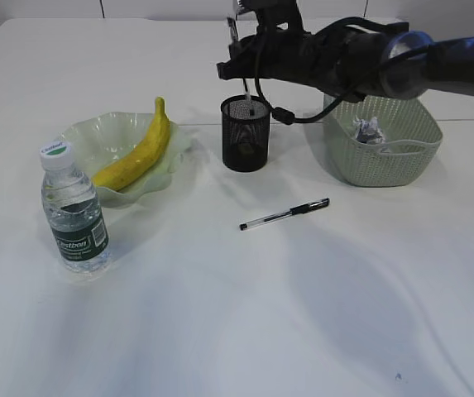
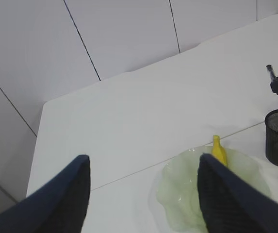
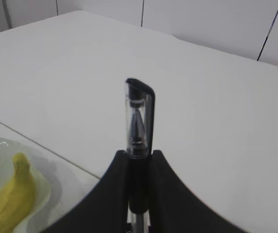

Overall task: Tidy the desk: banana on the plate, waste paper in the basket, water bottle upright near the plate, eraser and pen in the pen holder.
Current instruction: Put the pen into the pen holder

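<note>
The right wrist view cuts off the banana (image 3: 5, 204) at its lower edge; the held pen's (image 3: 139, 126) lower barrel hides between the end effector's fingers (image 3: 112, 194).

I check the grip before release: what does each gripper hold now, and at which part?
The right gripper holds a pen just below its cap; the left gripper holds nothing.

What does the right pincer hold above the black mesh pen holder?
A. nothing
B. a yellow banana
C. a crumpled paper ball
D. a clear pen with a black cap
D: the right pincer is shut on a clear pen with a black cap, hanging over the black mesh pen holder; a second pen lies on the table.
</note>
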Controlling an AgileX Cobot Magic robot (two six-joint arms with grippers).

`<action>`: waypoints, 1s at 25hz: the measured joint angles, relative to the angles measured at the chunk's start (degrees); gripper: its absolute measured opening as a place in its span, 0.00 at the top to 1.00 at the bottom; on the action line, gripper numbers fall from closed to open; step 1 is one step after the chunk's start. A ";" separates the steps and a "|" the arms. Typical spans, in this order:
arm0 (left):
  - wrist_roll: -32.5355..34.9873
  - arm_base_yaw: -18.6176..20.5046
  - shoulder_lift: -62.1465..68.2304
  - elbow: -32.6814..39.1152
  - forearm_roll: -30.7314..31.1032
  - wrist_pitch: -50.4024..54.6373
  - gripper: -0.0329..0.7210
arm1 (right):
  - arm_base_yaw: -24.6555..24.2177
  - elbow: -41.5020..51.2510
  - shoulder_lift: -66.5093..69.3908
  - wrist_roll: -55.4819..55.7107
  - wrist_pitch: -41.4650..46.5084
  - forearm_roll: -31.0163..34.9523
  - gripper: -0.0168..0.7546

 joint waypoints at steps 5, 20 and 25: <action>0.00 0.00 0.00 0.00 0.00 0.00 0.32 | -0.49 0.00 1.87 0.00 -2.10 1.21 0.90; 0.00 0.00 1.25 0.00 0.00 -0.18 0.34 | -0.47 0.00 3.25 0.00 -3.43 1.21 0.90; 0.00 0.00 1.25 0.00 0.00 0.16 0.34 | -0.47 0.00 3.39 0.00 -3.74 1.21 0.90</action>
